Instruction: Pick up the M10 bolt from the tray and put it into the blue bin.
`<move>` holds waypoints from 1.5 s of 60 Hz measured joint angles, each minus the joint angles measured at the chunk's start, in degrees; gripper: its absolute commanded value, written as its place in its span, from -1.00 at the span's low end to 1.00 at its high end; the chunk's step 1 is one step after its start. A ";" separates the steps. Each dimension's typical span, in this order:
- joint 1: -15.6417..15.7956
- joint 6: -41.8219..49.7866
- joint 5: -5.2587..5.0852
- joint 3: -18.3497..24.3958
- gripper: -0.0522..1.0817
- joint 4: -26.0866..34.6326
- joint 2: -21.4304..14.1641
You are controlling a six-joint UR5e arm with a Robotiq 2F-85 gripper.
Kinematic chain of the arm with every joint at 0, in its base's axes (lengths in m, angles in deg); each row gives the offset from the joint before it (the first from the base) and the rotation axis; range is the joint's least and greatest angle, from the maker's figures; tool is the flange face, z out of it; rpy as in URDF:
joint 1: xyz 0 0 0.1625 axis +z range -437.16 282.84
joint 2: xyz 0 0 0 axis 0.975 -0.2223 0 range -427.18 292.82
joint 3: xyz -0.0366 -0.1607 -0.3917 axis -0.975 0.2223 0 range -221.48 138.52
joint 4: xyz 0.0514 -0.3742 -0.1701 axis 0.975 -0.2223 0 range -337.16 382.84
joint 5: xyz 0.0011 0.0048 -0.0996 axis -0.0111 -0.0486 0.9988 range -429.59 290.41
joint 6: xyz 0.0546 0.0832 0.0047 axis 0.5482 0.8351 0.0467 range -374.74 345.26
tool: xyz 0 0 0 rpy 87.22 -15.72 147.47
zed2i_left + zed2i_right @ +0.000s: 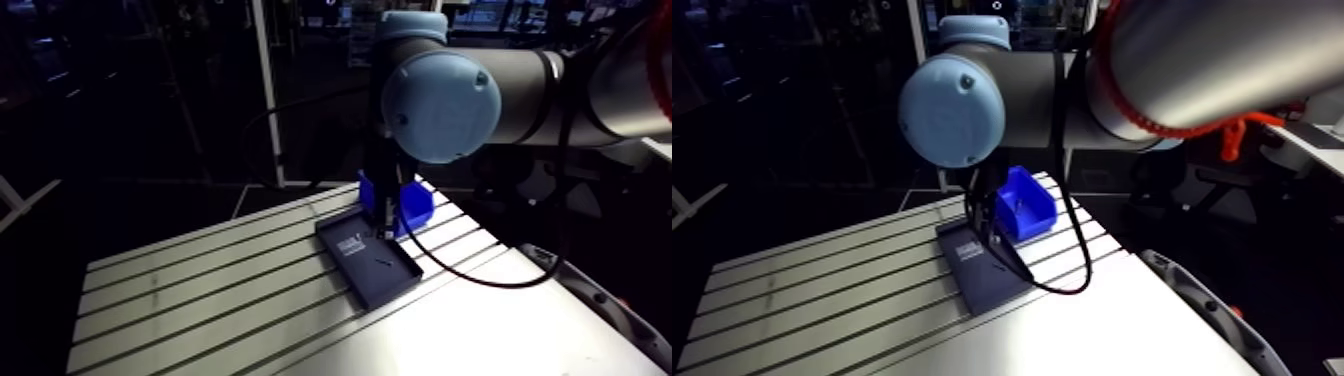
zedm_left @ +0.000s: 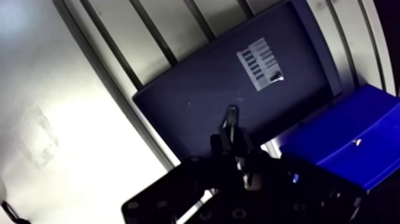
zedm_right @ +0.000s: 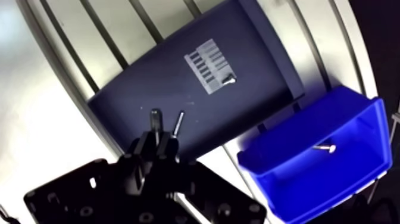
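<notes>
1. M10 bolt [image 3: 156, 117]: short grey metal stub, upright, poking out past the tip of the hand [image 2: 231, 137]. The hand's two dark fingers sit close together with the stub clamped between them, so I read it as grasping the bolt, though the view is dim.
2. Hand and bolt hang low over the dark flat rectangular tray [image 3: 256, 65], near its middle. I cannot tell whether the bolt's end is touching the tray floor.
3. Other bits on the tray:
   - a thin grey pin [image 3: 177, 123] lies just beside the held bolt;
   - a tiny bright fastener [image 3: 228, 78] sits on the corner of the white printed label [image 3: 208, 62].
4. Blue plastic bin [image 3: 297, 179] stands just beside the tray on the slotted aluminium worktop [image 1: 200, 300]. One small bolt [image 3: 326, 148] already lies inside.
5. Step in hand, as I judge it: the pick is made and the carry has not begun.
6. Next move calls for a straight lift clear of the tray rim and the thin pin. Then a short sideways carry over the near wall of the bin, with release only once the bolt is above the open bin.
</notes>
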 measured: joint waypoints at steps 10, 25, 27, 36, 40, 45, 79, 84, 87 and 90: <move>-0.87 -6.91 -0.12 2.66 0.97 2.27 -0.26; -2.38 -14.77 0.07 8.90 0.96 8.77 0.25; -2.57 -15.77 0.11 9.84 0.96 9.41 0.44; -3.13 -19.03 0.44 13.86 0.96 11.07 1.77; -3.26 -20.26 0.56 15.61 0.96 11.58 2.58; -3.34 -21.48 0.72 17.10 0.96 11.86 3.50; -3.28 -26.06 1.96 23.87 0.96 9.51 11.38; -3.26 -26.10 2.09 24.59 0.95 9.05 12.44; -3.25 -26.11 2.27 25.00 0.95 8.84 13.00; -3.24 -26.10 2.47 25.37 0.95 8.68 13.57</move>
